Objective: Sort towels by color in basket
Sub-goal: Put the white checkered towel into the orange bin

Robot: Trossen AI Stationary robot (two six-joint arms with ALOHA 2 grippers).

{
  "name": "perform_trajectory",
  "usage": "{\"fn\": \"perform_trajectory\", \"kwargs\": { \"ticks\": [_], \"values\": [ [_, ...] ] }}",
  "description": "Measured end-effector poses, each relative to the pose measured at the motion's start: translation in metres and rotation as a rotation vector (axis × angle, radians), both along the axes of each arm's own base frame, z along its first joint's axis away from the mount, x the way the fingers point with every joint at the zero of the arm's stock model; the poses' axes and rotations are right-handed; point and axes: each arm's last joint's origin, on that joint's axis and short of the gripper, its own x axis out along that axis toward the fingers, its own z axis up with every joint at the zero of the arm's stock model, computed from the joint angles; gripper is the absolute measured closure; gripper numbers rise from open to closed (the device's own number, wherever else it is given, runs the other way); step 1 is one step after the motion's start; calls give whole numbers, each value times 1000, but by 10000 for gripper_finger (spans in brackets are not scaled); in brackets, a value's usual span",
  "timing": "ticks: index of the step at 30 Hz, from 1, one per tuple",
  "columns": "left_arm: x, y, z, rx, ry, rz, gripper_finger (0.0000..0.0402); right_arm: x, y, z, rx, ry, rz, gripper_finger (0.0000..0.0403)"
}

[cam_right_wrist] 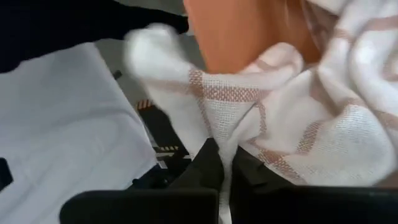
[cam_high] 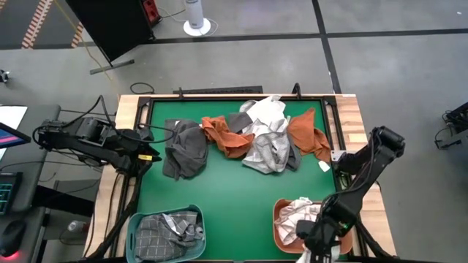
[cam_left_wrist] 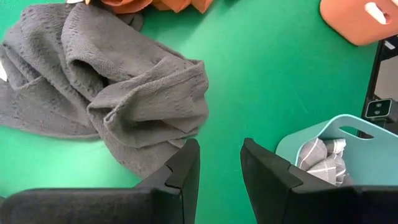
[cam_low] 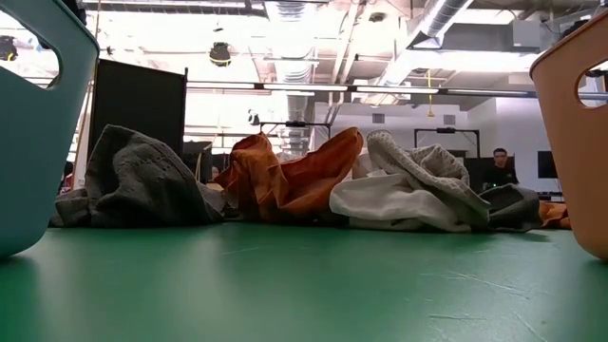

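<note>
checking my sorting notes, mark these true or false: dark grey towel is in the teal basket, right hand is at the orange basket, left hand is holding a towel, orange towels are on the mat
1. The dark grey towel lies in the teal basket. False: it lies on the green mat; the basket holds grey checked cloth.
2. The right hand is at the orange basket. True.
3. The left hand holds a towel. False: nothing is between its fingers.
4. Orange towels lie on the mat. True.
</note>
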Motion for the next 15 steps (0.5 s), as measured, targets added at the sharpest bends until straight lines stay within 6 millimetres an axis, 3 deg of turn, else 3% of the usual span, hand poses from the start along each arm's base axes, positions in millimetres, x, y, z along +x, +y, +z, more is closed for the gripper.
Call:
{"fn": "perform_trajectory", "kwargs": {
  "ticks": [6, 10, 15],
  "values": [
    [-1, 0, -1, 0, 9, 2, 291, -3, -27, 10, -89, 81, -117, 374],
    [-1, 0, -1, -5, 16, 0, 291, -8, -49, 14, -270, 68, -301, 374],
    [-1, 0, -1, -6, 16, -1, 291, 0, -62, 1, -462, 31, -413, 372]
  ]
}}
